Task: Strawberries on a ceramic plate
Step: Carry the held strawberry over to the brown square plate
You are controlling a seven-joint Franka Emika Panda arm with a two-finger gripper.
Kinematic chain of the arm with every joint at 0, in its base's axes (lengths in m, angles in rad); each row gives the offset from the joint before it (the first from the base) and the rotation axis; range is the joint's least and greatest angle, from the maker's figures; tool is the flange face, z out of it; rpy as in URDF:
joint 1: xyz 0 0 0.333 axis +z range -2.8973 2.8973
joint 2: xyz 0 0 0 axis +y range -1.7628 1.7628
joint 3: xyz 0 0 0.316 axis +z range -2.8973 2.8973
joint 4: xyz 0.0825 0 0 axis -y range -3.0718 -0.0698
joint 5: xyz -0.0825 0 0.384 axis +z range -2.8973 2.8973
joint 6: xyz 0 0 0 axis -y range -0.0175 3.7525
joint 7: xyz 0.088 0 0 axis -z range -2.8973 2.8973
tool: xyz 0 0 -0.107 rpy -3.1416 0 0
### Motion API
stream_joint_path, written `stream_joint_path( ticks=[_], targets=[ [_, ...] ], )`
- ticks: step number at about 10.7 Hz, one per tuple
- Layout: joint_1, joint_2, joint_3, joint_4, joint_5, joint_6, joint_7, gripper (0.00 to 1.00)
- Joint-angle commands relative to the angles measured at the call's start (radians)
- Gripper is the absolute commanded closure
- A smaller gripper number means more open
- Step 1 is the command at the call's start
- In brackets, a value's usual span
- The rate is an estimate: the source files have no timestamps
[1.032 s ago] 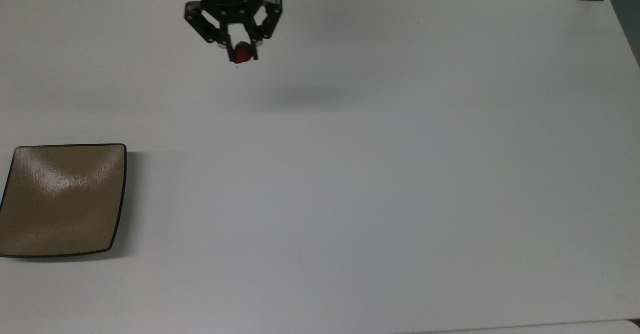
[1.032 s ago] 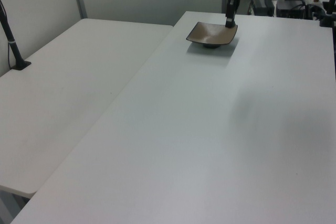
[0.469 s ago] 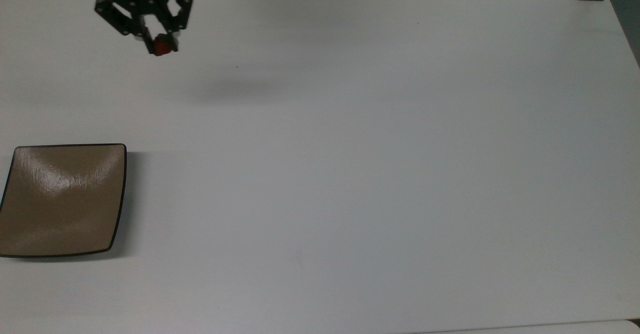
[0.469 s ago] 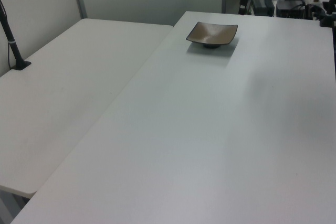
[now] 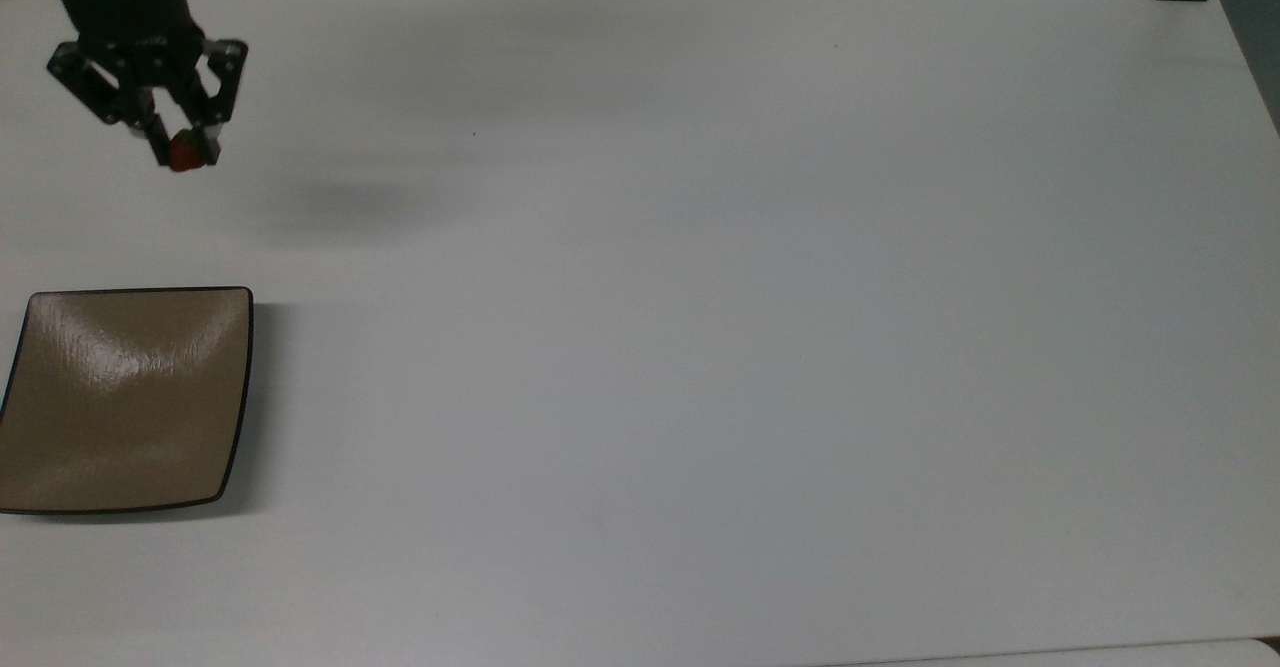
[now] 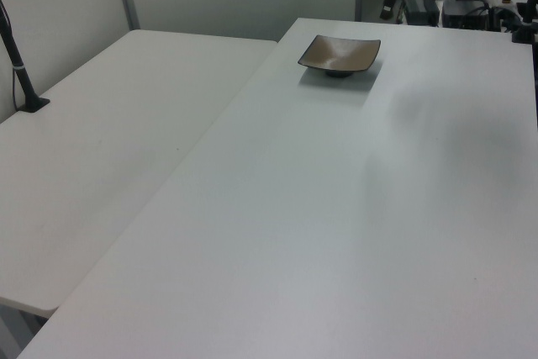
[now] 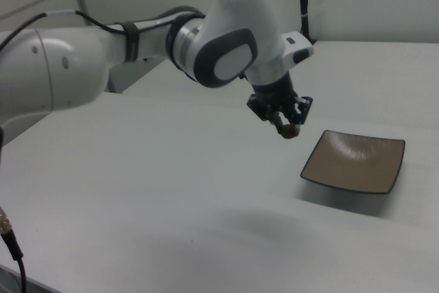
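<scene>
**Strawberry held aloft, plate bare on the table**

The gripper (image 5: 183, 154) hangs above the white table (image 5: 700, 347) near the top view's upper left corner, its two black fingers pinched together on the strawberry (image 5: 183, 155). The berry shows as a small red blob at the fingertips; its leafy cap and the way its long axis runs cannot be made out. In the right view the gripper (image 7: 289, 129) points downward from the white arm (image 7: 226, 46), with the red of the strawberry (image 7: 291, 130) just visible between the fingertips, well clear of the tabletop. A blue light glows on top of the arm's wrist housing.

The ceramic plate (image 5: 125, 399) sits flat on the table at the top view's left edge, square, glossy tan-brown with a thin dark rim, and nothing lies on it. The gripper is apart from it, toward the top view's upper edge. In the right view the ceramic plate (image 7: 354, 161) lies just to the right of and below the gripper; in the left view the ceramic plate (image 6: 340, 54) rests near the table's far end.

No writing or brand marks can be read anywhere.
</scene>
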Motion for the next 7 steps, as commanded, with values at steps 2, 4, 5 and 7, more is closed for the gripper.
stream_joint_path(
  ticks=[2, 4, 5, 7],
  targets=[
    [-0.027, 0.123, -0.002, 0.010, 0.117, 0.267, -0.030, 0.90],
    [-0.026, 0.186, 0.005, 0.010, 0.133, 0.397, -0.030, 0.89],
    [-0.023, 0.223, 0.010, 0.012, 0.133, 0.450, -0.030, 0.88],
    [-0.021, 0.301, 0.025, 0.050, 0.133, 0.553, -0.030, 0.88]
  ],
)
